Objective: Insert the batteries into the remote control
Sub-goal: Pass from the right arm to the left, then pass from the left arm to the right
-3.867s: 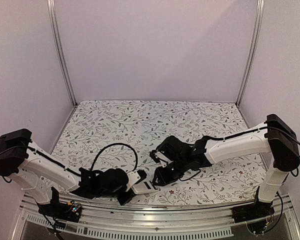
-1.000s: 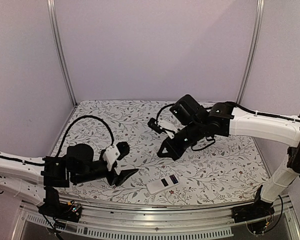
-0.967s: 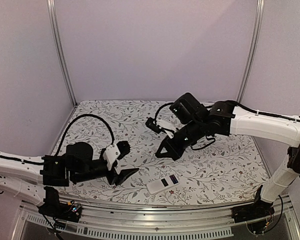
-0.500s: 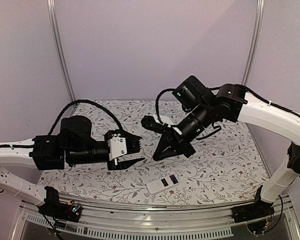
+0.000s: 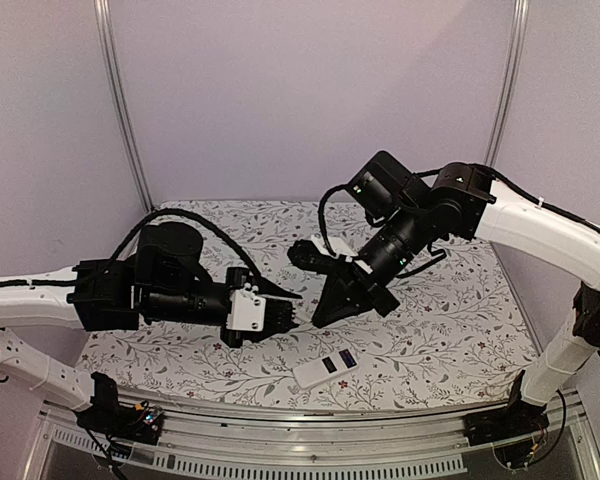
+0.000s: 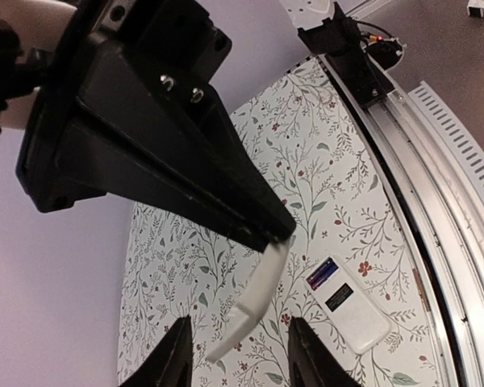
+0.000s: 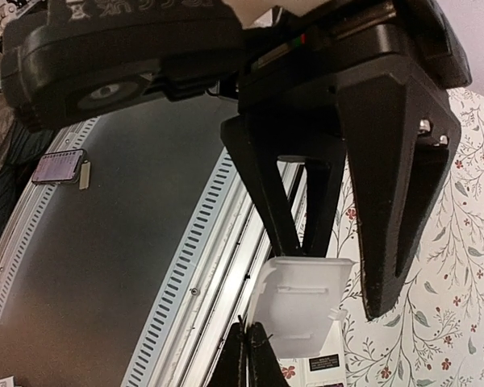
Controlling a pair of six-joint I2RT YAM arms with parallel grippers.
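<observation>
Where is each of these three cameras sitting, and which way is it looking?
Top external: fixed above and behind the arm bases, looking down over the table; both arms show, left gripper facing right gripper.
Left wrist: on the left arm, looking past its own fingers at the white cover in the right gripper, remote control lying beyond.
Right wrist: on the right arm, looking past its own fingertips toward the front rail; the left gripper flanks the cover.
Shared: both wrist views show the cover.

No readable text, markings on remote control (image 6: pixel 348 306) too small
</observation>
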